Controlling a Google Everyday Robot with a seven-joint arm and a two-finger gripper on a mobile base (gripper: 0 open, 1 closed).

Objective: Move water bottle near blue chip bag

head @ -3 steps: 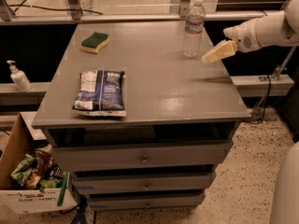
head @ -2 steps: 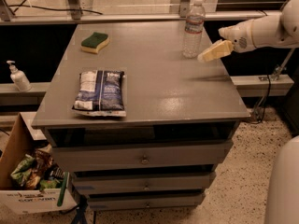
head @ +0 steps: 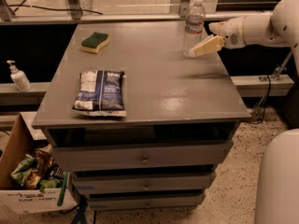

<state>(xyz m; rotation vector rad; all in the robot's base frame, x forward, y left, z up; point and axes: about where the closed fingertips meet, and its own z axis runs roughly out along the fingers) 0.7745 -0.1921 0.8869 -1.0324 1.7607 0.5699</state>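
Note:
The water bottle (head: 193, 25) stands upright near the far right corner of the grey table (head: 159, 78). It is clear and ribbed, with a white cap and a pale label band. The blue chip bag (head: 100, 91) lies flat near the table's front left edge. My gripper (head: 200, 47) reaches in from the right on a white arm. Its pale fingers (head: 209, 44) sit just right of the bottle's lower half, close to it or touching it.
A green and yellow sponge (head: 96, 42) lies at the table's far left. A white pump bottle (head: 19, 76) stands on a ledge to the left. A cardboard box (head: 32, 181) of snack packets sits on the floor at lower left. Drawers (head: 145, 158) face front.
My gripper has moved a little left toward the bottle's base. The bottle, bag and sponge have not moved.

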